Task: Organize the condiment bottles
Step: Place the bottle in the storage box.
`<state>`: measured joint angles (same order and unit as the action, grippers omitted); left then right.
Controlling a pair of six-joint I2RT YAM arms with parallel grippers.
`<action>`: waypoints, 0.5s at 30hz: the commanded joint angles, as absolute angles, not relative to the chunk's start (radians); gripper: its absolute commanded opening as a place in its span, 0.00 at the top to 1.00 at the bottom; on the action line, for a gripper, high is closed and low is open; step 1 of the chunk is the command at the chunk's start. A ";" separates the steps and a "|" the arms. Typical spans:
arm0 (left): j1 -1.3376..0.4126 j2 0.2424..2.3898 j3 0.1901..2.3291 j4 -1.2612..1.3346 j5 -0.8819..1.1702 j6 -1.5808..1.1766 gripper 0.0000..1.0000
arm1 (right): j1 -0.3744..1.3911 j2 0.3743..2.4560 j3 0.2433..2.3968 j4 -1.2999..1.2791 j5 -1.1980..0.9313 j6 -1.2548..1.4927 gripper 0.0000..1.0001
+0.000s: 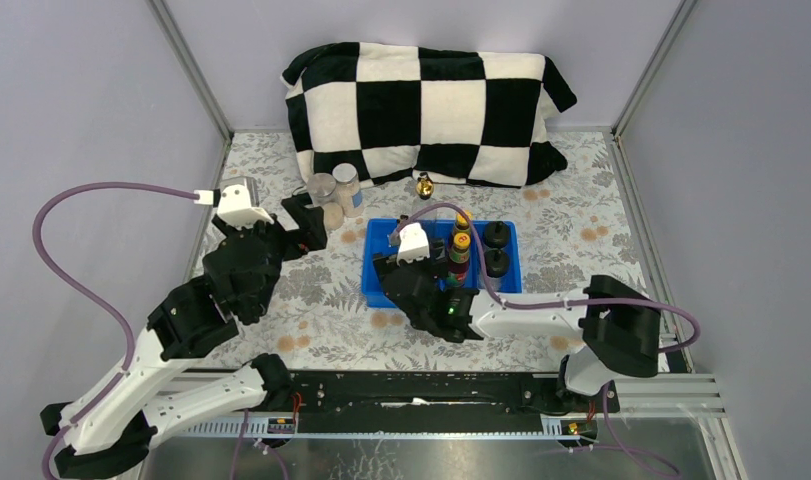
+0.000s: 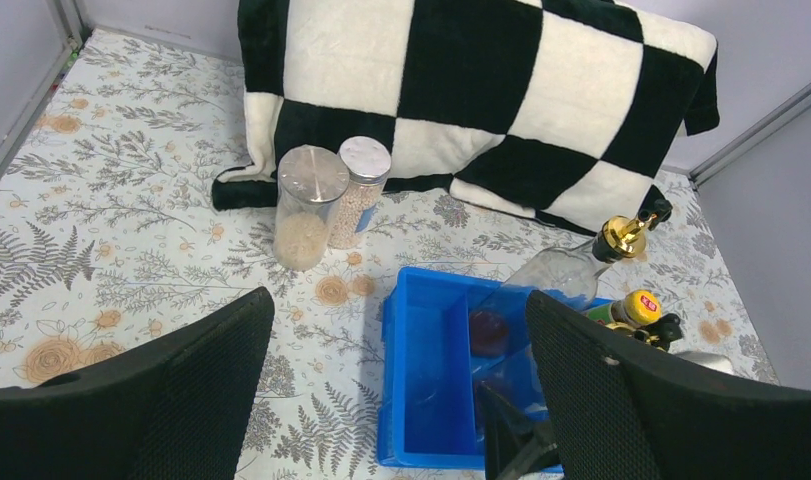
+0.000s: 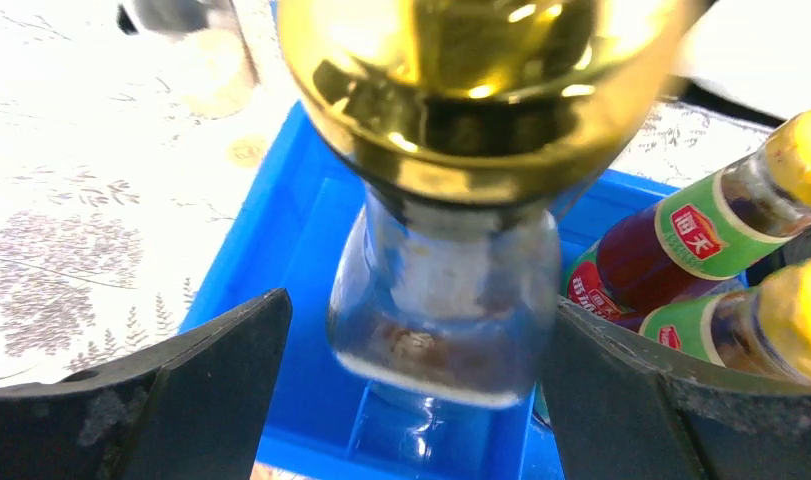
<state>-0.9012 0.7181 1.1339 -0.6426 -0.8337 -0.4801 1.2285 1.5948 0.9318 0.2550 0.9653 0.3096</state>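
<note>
**Gold-topped bottle stands in the tray, right jaws wide**

At the back I see the checkered pillow [image 1: 431, 100], with the blue tray [image 1: 378, 262] in front of it. My right gripper [image 3: 421, 305] hangs over the tray, jaws spread on either side of a clear gold-topped bottle [image 3: 446, 330] that stands inside — a gap shows on one side, so nothing is gripped. My left gripper [image 1: 311, 220] is wide open and empty, near two grey-lidded jars [image 2: 306, 205] on the table. Two sauce bottles [image 1: 460, 245] and two black-capped shakers [image 1: 496, 237] stand in the tray.
</note>
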 commanded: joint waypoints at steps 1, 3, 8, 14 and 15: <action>-0.895 0.729 1.127 -0.597 -0.834 -0.494 0.01 | 1.286 1.498 0.999 0.265 1.047 0.252 0.03; -0.896 0.741 1.131 -0.598 -0.831 -0.490 0.01 | 1.302 1.456 1.010 0.237 1.059 0.252 0.01; -0.894 0.782 1.144 -0.595 -0.832 -0.477 0.01 | 1.340 1.340 1.014 0.157 1.111 0.251 0.00; -0.885 0.865 1.128 -0.525 -0.858 -0.425 0.01 | 1.381 1.166 0.984 0.052 1.151 0.258 0.00; -0.868 0.886 1.128 -0.512 -0.849 -0.419 0.01 | 1.384 1.135 0.980 0.030 1.151 0.263 0.00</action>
